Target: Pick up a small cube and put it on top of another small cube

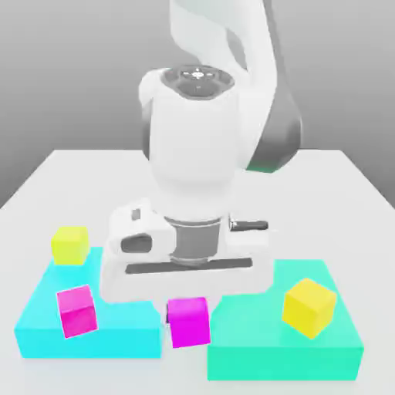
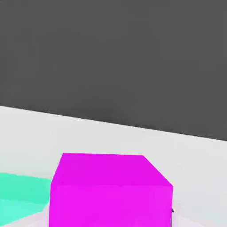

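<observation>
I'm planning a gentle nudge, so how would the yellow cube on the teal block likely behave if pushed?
The yellow cube would probably slide or pivot rather than roll, given its flat faces and sharp edges. It looks stiff, so it likely wouldn't squash. Its squat shape suggests little tipping.

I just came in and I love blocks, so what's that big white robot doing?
The robot arm has its hand at a magenta cube, down between the cyan block and the green block. It looks like it is holding that cube. Another pinkish cube sits over at the cyan block, and the two aren't stacked yet.
</observation>
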Robot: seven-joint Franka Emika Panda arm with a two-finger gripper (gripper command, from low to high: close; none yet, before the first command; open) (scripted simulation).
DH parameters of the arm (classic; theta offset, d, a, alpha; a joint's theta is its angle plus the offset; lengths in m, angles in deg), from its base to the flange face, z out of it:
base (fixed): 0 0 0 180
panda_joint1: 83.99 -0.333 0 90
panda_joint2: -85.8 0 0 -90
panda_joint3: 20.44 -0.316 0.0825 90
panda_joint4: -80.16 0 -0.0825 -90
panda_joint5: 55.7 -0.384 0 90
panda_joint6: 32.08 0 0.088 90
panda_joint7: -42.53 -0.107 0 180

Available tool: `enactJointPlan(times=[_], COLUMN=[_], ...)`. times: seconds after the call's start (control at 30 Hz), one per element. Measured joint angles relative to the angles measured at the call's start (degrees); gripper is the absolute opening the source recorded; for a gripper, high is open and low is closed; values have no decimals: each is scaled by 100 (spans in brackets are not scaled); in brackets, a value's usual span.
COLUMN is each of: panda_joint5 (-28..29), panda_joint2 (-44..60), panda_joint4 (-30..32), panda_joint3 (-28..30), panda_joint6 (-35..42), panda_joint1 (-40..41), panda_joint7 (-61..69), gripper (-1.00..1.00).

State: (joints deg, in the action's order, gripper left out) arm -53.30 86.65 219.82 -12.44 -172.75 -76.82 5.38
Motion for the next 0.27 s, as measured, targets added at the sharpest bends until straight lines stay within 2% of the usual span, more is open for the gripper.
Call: enactJointPlan(times=[0.07,0.13,0.17,0.27], panda_joint5=[-175,-291,-300,-300], panda_joint2=[-155,81,167,167], panda_joint4=[343,504,549,549], panda_joint3=[301,22,-162,-162], panda_joint6=[-177,-568,-698,-698], panda_joint1=[798,1766,1491,1393], panda_joint7=[161,258,267,267], gripper=[-100,-100,100,100])
